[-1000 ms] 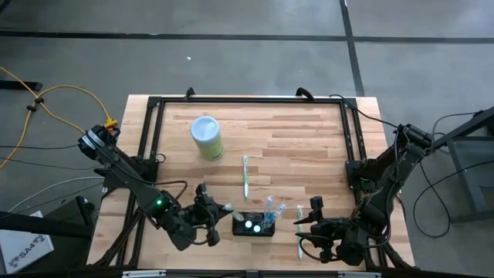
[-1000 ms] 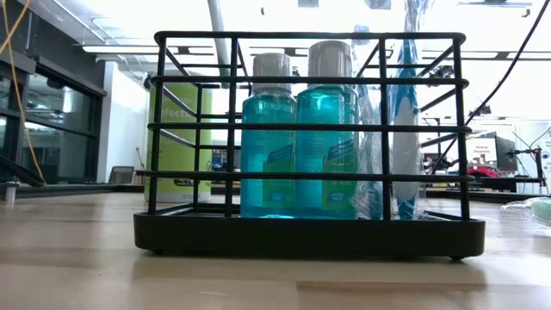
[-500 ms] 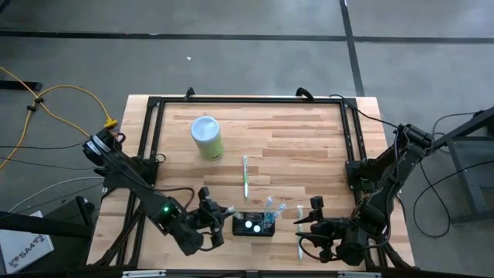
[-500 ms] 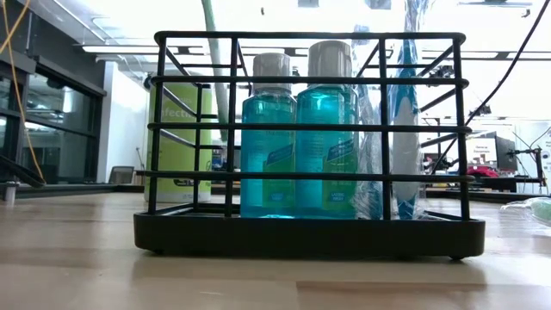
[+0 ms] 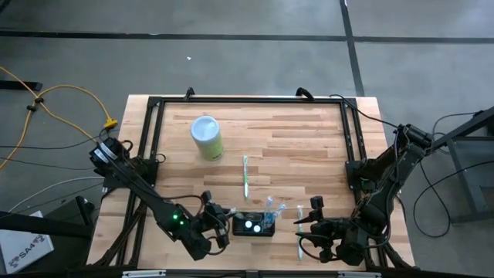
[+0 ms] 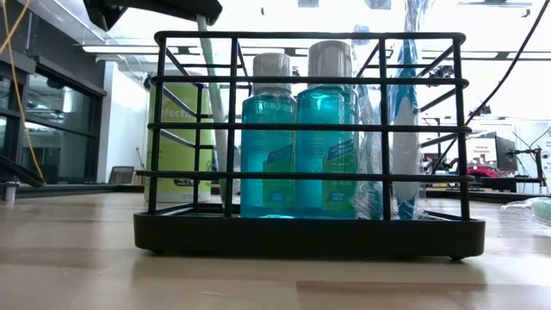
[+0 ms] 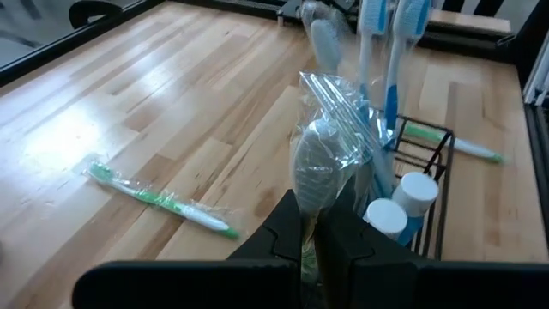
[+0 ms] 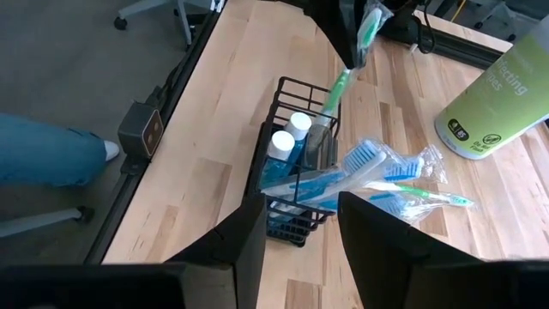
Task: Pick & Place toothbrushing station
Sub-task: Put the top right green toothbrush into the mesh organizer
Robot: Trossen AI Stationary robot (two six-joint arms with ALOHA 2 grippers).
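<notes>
The toothbrushing station (image 5: 255, 225), a black wire rack (image 8: 287, 84), stands near the table's near edge. It holds two blue bottles (image 6: 297, 146) and wrapped blue toothbrushes (image 8: 377, 163). My left gripper (image 5: 218, 224) hovers just left of the rack, shut on a wrapped green toothbrush (image 8: 333, 90). The brush's lower end reaches down inside the rack's left end (image 6: 222, 129). My right gripper (image 5: 309, 222) waits open right of the rack, with nothing between its fingers (image 8: 249, 245). My left gripper pinches the wrapped green toothbrush near its upper end (image 8: 353, 39) between its two fingers, coming from above and the table's left. The brush hangs slanting below the fingers in its clear wrap (image 7: 319, 163). Its lower end is inside the rack.
A loose wrapped green toothbrush (image 5: 245, 176) lies on the table beyond the rack, and another (image 5: 301, 245) by my right gripper. A pale green cylinder (image 5: 207, 137) stands far left. A black frame (image 5: 247, 100) borders the table. A person's leg (image 8: 43, 159) shows beside the table.
My left gripper has sunk and moved toward the station, still shut on the green toothbrush. The brush's lower end has come down from above the rack's top rail into the rack's left end. The right arm has kept still.
</notes>
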